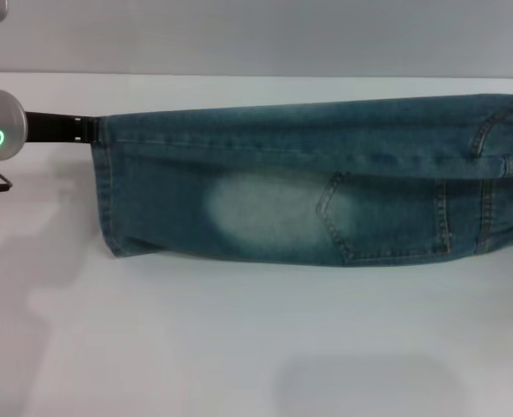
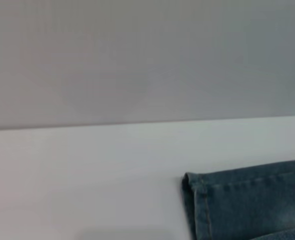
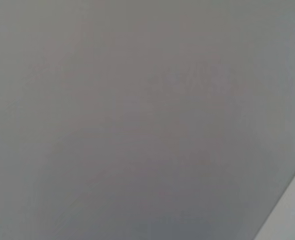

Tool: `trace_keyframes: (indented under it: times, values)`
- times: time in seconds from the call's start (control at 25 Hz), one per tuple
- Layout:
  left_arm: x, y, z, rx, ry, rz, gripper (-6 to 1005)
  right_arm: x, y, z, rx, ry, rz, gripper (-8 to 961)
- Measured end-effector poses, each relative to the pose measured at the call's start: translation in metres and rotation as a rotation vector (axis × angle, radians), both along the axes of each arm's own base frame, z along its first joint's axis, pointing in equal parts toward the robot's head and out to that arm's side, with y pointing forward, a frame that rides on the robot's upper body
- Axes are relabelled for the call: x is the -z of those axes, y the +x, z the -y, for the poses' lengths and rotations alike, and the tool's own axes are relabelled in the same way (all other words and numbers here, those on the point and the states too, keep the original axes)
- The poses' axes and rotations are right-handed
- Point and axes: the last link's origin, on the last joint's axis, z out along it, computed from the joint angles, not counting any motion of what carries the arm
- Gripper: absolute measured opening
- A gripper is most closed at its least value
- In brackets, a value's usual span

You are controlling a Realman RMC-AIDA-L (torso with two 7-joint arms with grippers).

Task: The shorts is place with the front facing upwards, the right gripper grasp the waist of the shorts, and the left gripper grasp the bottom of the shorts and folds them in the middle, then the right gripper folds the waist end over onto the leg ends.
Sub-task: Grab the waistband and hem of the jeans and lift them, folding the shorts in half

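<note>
The shorts (image 1: pixel 326 187) stretch across the white table (image 1: pixel 239 347), doubled lengthwise so one leg with a pale patch and a stitched pocket faces up. Their far edge runs taut from left to right. At the left, the leg ends (image 1: pixel 107 191) form a straight hemmed edge. My left gripper (image 1: pixel 84 129), on the green-ringed arm, is shut on the far corner of that hem. In the left wrist view the hem corner (image 2: pixel 198 200) shows above the table. The waist lies past the head view's right edge, out of view. The right gripper shows in no view.
A grey wall (image 1: pixel 256 35) rises behind the table's far edge. White tabletop (image 1: pixel 48 287) spreads in front of and to the left of the shorts. The right wrist view shows a plain grey surface (image 3: pixel 137 120) and a corner of white table.
</note>
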Motion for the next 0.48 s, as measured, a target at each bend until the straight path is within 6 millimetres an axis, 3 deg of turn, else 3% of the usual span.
trace_keyframes:
  times: [0.48]
  values:
    - [0.014,-0.002,-0.02,0.045,-0.015,0.019,5,0.003,0.007,-0.019,0.077,0.056,-0.024,12]
